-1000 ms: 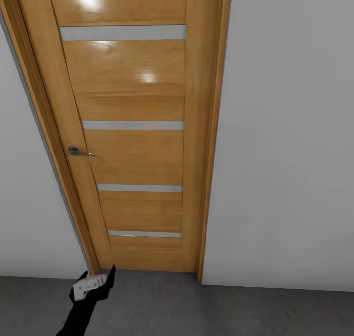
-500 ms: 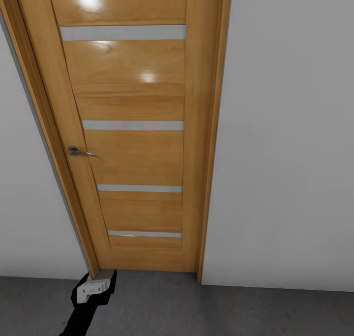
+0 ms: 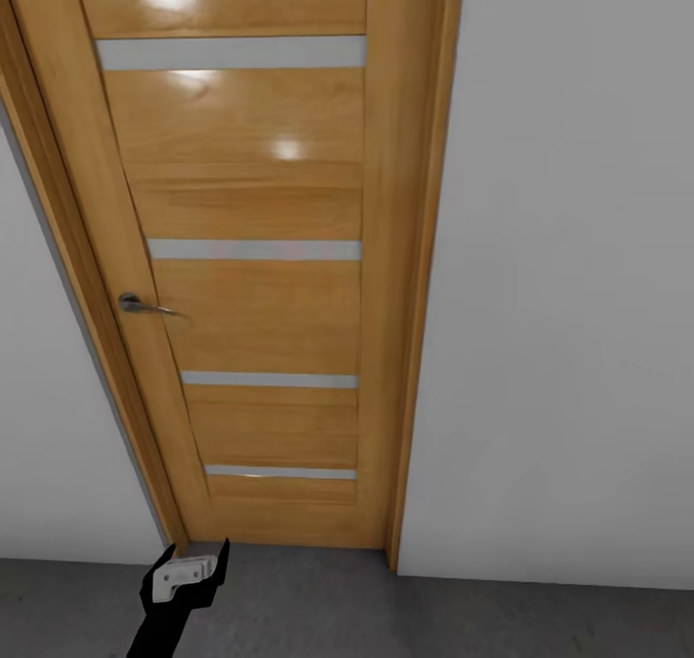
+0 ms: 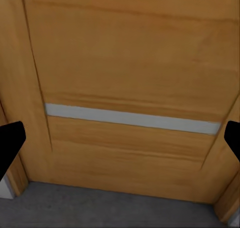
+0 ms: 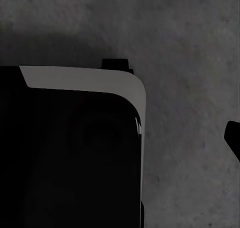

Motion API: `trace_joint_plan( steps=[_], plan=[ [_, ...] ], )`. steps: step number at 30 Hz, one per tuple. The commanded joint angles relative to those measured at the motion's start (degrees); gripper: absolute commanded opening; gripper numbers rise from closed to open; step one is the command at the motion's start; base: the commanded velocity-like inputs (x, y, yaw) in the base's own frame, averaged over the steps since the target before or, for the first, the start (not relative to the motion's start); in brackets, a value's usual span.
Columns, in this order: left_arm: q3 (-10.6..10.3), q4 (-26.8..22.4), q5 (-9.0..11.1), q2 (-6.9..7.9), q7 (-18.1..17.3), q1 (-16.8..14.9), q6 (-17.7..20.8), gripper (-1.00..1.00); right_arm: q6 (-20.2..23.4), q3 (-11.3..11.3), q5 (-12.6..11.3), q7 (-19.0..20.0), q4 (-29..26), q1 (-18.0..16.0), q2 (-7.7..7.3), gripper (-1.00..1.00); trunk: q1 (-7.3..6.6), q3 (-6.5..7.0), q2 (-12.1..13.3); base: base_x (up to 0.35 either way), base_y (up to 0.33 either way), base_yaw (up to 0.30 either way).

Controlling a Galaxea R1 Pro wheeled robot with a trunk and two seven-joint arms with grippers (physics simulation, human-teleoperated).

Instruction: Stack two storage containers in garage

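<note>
The two storage containers are out of view. I face a closed wooden door [image 3: 260, 253] with pale horizontal strips and a metal handle [image 3: 140, 304]. My left gripper [image 3: 193, 560] hangs in front of the door's foot, well above the dark grey floor [image 3: 405, 610]. In the left wrist view it [image 4: 120, 143] stands open and empty, its black fingertips [image 4: 10, 140] spread wide apart and aimed at the door's lowest strip. My right gripper [image 5: 120, 140] points down at the floor [image 5: 190, 48], with one fingertip [image 5: 233, 139] far out to the side and nothing held.
Pale grey wall [image 3: 559, 302] runs on both sides of the door frame [image 3: 419, 282]. The door and wall are close ahead. In the right wrist view, part of the robot's own black and white body [image 5: 75, 153] sits over the concrete.
The whole head view has shifted slightly, with the door a little larger and its handle further left, so the camera moved. The left gripper sits a little lower in the picture.
</note>
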Motion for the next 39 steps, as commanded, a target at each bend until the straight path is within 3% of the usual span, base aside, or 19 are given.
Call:
trace_joint_plan(
  steps=[1, 19, 39],
  plan=[
    [-0.07, 0.34, 0.56, -0.03, -0.08, 0.0, -0.09, 1.0, 0.18, -0.01, 0.0, 0.15, -0.08, -0.01, -0.01, 1.0, 0.01, -0.05, -0.02, 0.073, 0.0, 0.0],
    [-0.09, 1.08, 0.56, -0.1, -0.16, 0.0, -0.04, 1.0, 0.17, -0.01, 0.12, 0.15, -0.08, -0.01, -0.01, 1.0, 0.01, -0.05, -0.02, 0.279, 0.0, 0.0],
    [-0.09, 1.04, 0.56, -0.1, -0.16, 0.0, -0.1, 1.0, 0.17, -0.01, 0.16, 0.15, -0.08, -0.01, 0.0, 1.0, 0.01, -0.05, -0.02, 0.186, 0.0, 0.0]
  ],
)
